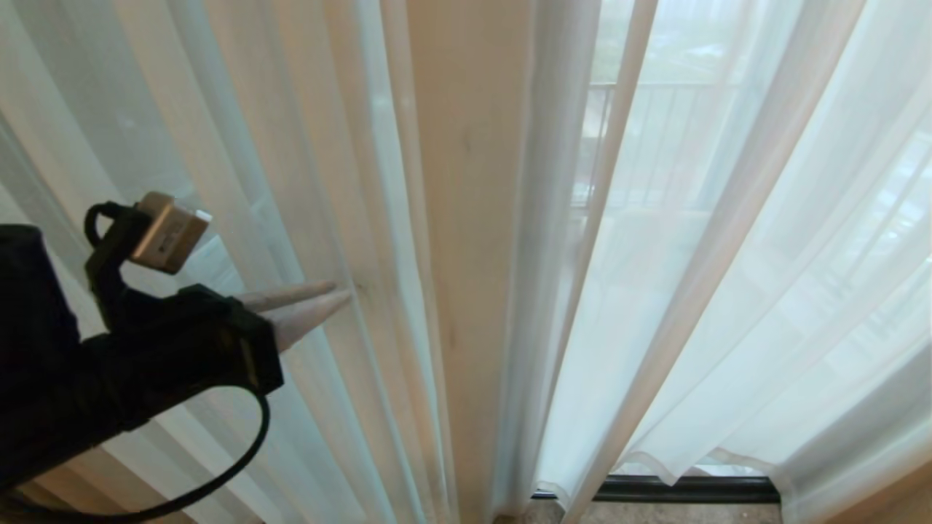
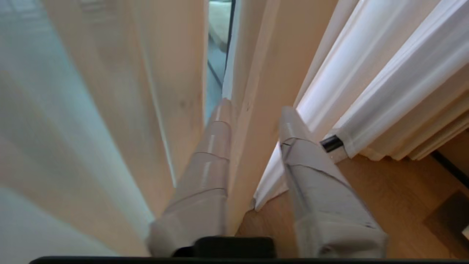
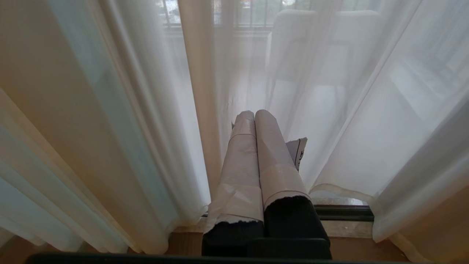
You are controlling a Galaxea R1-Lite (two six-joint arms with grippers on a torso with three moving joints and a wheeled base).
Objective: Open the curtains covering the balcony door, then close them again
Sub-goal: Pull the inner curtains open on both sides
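Note:
The sheer white curtains [image 1: 692, 255] hang shut in soft folds across the whole head view, and their hem ends just above the floor. The dark bottom rail of the balcony door [image 1: 684, 489] shows under the hem; a thin dark strip of the frame [image 2: 230, 33] shows through a gap. My left gripper [image 1: 342, 293] reaches in from the left at mid height, tips against a fold near the curtains' middle. In the left wrist view that gripper [image 2: 255, 108] is open, with a beige-lit fold [image 2: 249, 146] hanging between its fingers. My right gripper [image 3: 254, 114] is shut and empty, low before the curtains [image 3: 366, 110].
A balcony railing [image 1: 655, 109] and a pale chair [image 3: 322, 36] show dimly through the fabric. Wooden floor [image 2: 384, 190] and a stone threshold [image 3: 348, 227] lie below the hem. Thicker folds of drape [image 2: 403, 121] hang at one side in the left wrist view.

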